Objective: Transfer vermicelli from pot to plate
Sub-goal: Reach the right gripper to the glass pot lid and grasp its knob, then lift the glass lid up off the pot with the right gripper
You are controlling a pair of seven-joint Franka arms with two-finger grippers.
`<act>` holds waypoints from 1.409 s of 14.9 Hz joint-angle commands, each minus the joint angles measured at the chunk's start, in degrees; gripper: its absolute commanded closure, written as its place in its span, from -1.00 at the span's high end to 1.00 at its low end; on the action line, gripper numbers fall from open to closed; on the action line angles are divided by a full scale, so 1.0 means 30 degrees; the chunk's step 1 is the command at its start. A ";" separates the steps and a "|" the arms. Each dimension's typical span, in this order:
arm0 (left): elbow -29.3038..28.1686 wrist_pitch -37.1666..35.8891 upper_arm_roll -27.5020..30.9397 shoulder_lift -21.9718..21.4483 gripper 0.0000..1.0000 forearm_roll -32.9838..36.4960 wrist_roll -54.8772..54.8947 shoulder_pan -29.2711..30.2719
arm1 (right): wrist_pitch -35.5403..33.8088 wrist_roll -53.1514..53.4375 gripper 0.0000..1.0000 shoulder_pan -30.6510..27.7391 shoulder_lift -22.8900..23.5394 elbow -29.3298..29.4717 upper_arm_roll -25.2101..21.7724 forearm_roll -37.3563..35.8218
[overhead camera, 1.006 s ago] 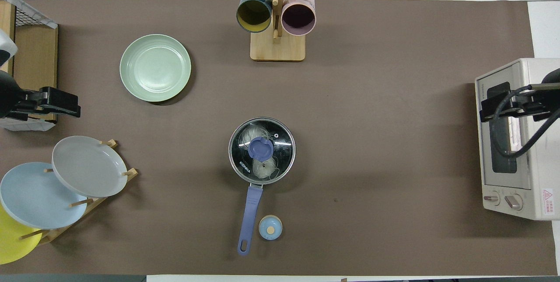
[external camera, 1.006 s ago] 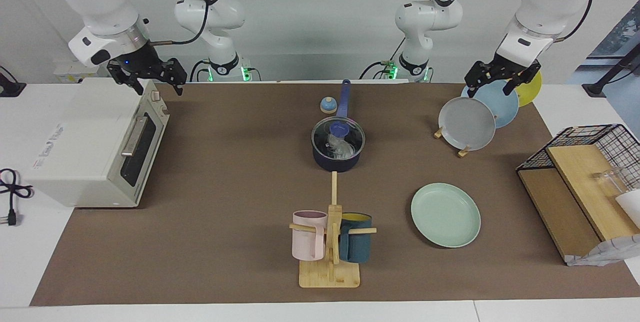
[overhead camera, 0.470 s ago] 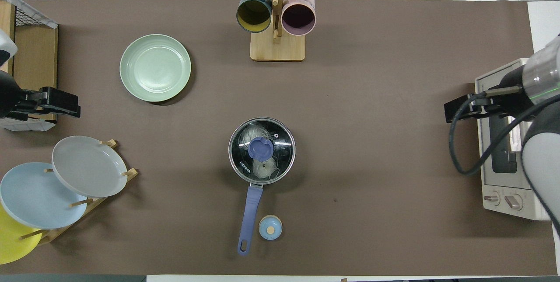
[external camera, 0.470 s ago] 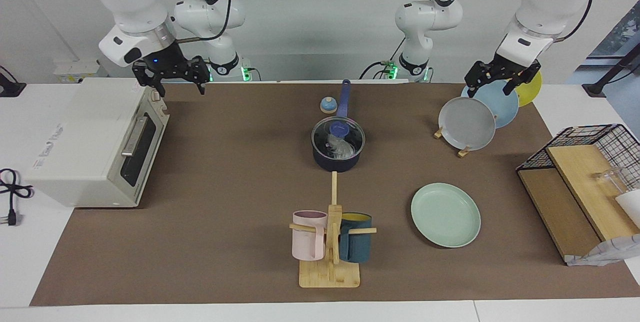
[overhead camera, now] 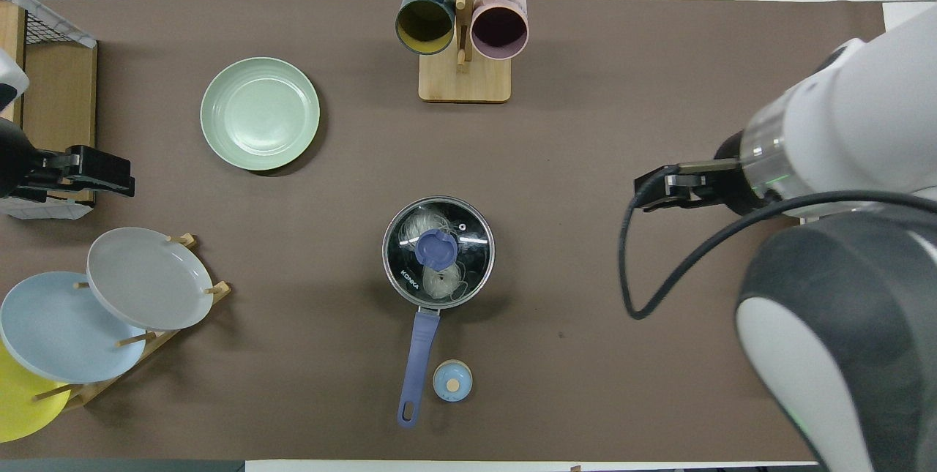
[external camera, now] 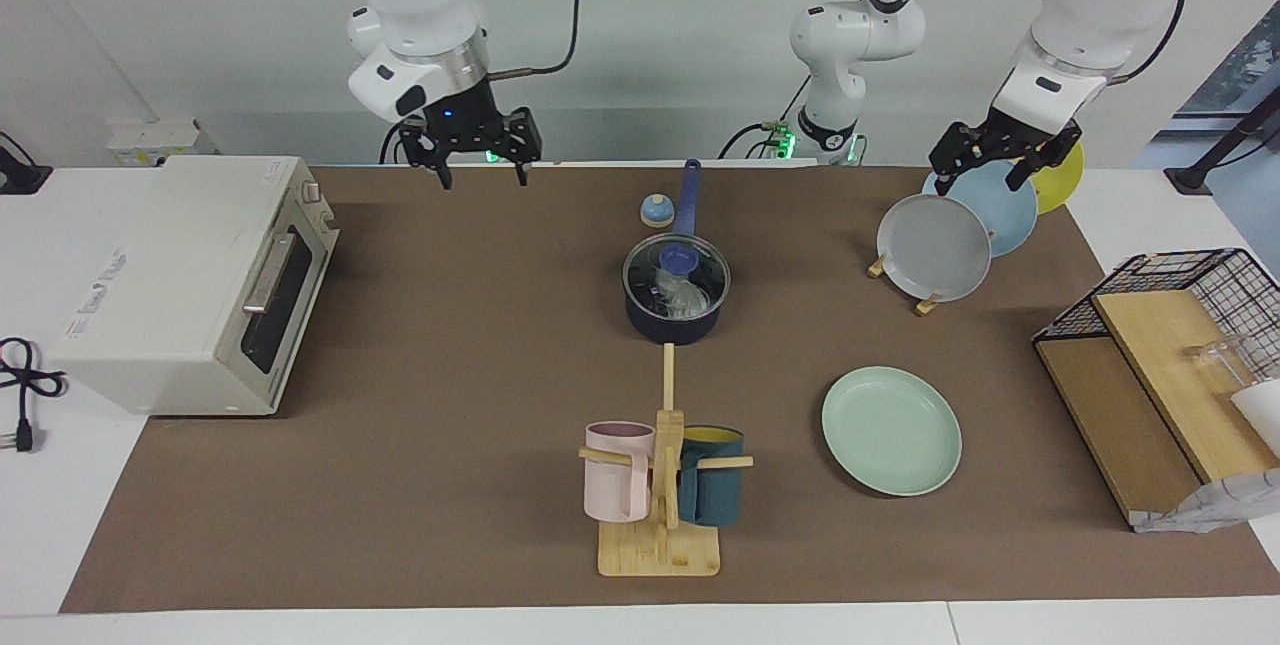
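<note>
The right pincer (external camera: pixel 479 170) hangs open and empty in the air over the bare brown mat toward the right arm's end of the desk (external camera: pixel 420 405). A second ago it hovered over the corner of the white boxy toaster oven (external camera: pixel 190 285); it has since swung inward toward the middle of the desk, so its arm now fills much of that side of the overhead view. It is well apart from anything it could grasp.

The small round dark navy saucepan with the long blue handle (external camera: pixel 675 297) sits mid-desk, unmoved, and the round glass lid with the blue knob (overhead camera: pixel 438 249) is on it. Through the glass the clump of thin whitish vermicelli strands (overhead camera: pixel 443 280) shows inside the pot. The round pale mint-green plate (external camera: pixel 891 431) lies empty, farther from the robots than the pot and toward the left arm's end of the desk.

The left pincer (external camera: pixel 988 165) waits, open and empty, near the wooden rack holding the grey, light blue and yellow plates (external camera: pixel 940 250), exactly where it was a second ago.

As I read it, the right arm is making its approach to the pot, and the lid must come off before any noodles can be lifted. No part of the transfer is done yet.
</note>
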 commanded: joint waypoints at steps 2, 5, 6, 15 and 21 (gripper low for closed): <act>-0.0024 -0.0014 -0.0222 -0.0072 1.00 0.0263 -0.0032 0.0270 | 0.0604 0.3463 1.00 0.2761 0.3266 0.2539 -0.0101 0.0197; -0.0024 -0.0014 -0.0193 -0.0072 1.00 0.0263 -0.0033 0.0299 | 0.3116 0.5549 1.00 0.4695 0.4619 0.2314 -0.0101 0.0080; -0.0024 0.0015 -0.0193 -0.0072 1.00 0.0263 -0.0033 0.0299 | 0.3937 0.5727 1.00 0.4992 0.4681 0.1557 -0.0101 0.0021; 0.0005 0.0162 -0.0193 -0.0072 1.00 0.0263 -0.0091 0.0299 | 0.7401 0.7194 1.00 0.6956 0.6702 -0.0442 -0.0072 -0.2642; -0.0024 0.0162 -0.0164 -0.0072 1.00 0.0263 -0.0062 0.0299 | 0.7753 0.7222 0.95 0.6840 0.6703 -0.0649 -0.0042 -0.2413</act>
